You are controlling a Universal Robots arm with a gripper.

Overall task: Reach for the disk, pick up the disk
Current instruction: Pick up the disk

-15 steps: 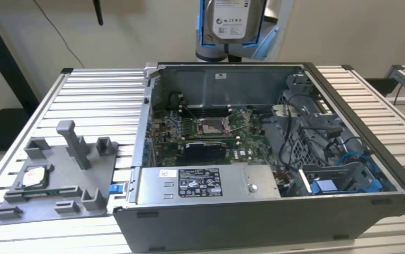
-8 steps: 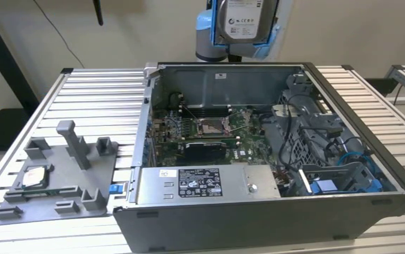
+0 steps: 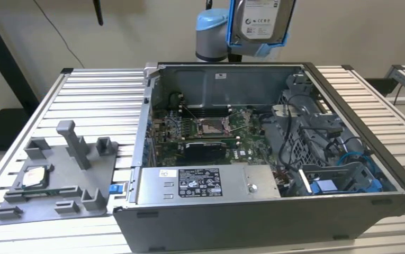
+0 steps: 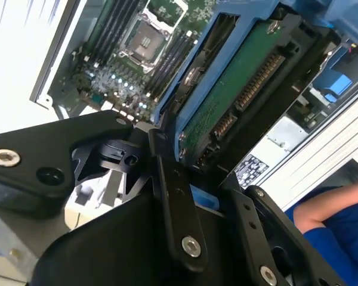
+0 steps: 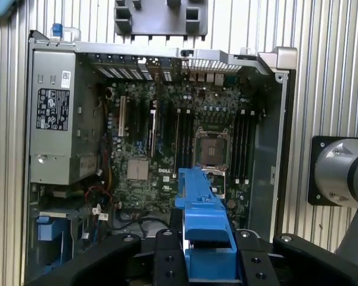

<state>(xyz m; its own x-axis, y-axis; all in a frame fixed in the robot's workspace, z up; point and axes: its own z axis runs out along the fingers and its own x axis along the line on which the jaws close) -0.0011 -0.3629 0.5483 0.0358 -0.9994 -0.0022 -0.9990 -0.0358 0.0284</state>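
Observation:
The disk (image 3: 260,24) hangs high above the back wall of the open computer case, at the upper edge of the exterior view. It is a silver-grey drive with a white label and blue carrier rails. In the second wrist view the disk (image 4: 241,98) shows its green circuit-board underside inside the blue frame. My gripper (image 4: 206,199) is shut on the disk's end, with a black finger on each side. In the first wrist view the blue carrier (image 5: 201,220) sticks out from between the fingers of the gripper (image 5: 207,257), high above the motherboard.
The open computer case (image 3: 244,227) lies on a slatted aluminium table (image 3: 96,100), with motherboard (image 3: 202,127), power supply (image 3: 202,182) and a drive cage (image 3: 336,180) inside. A grey fixture plate (image 3: 61,180) lies at the exterior view's left. A person's blue sleeve (image 4: 340,232) is beside the table.

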